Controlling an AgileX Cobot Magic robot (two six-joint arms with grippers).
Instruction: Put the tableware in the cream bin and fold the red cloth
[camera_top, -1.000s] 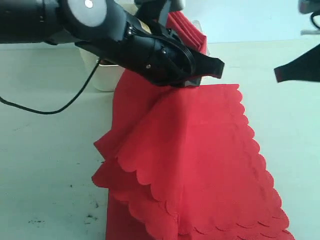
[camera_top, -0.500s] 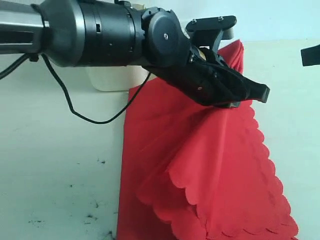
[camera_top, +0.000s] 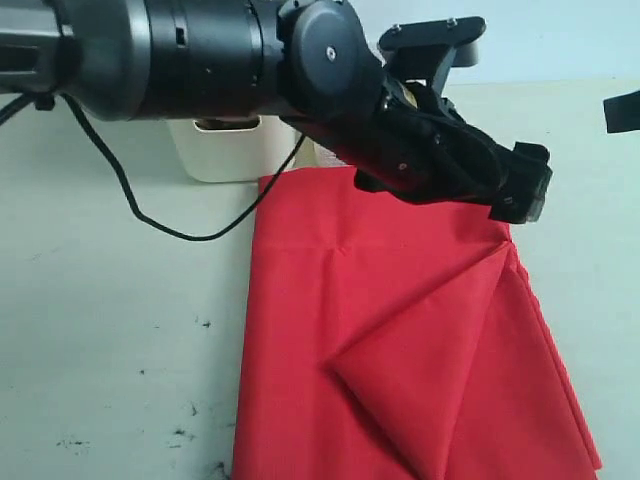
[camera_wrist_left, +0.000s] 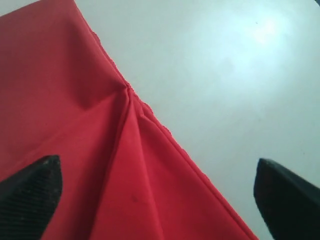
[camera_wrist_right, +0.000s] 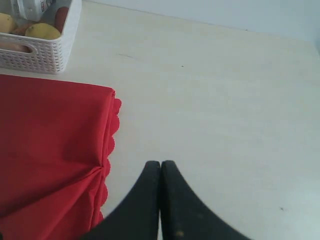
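Note:
The red cloth (camera_top: 400, 340) lies folded on the table, with a diagonal flap across its near half. Well above the cloth's far right corner hovers my left gripper (camera_top: 522, 195). In the left wrist view its fingers (camera_wrist_left: 30, 192) stand wide apart over the cloth's edge (camera_wrist_left: 125, 165) and hold nothing. My right gripper (camera_wrist_right: 160, 167) is shut and empty over bare table, to the right of the cloth (camera_wrist_right: 50, 145). The cream bin (camera_top: 222, 152) stands behind the cloth, mostly hidden by the left arm. No tableware is in view.
A white lattice basket (camera_wrist_right: 42, 52) with food pieces sits beyond the cloth's far corner. A black cable (camera_top: 170, 225) hangs from the left arm down over the table at the left. Dark specks mark the tabletop (camera_top: 120, 400) at the near left.
My left gripper carried the cloth's edge to the right, then opened and let it go. The cloth dropped flat into a fold. The right gripper stayed shut.

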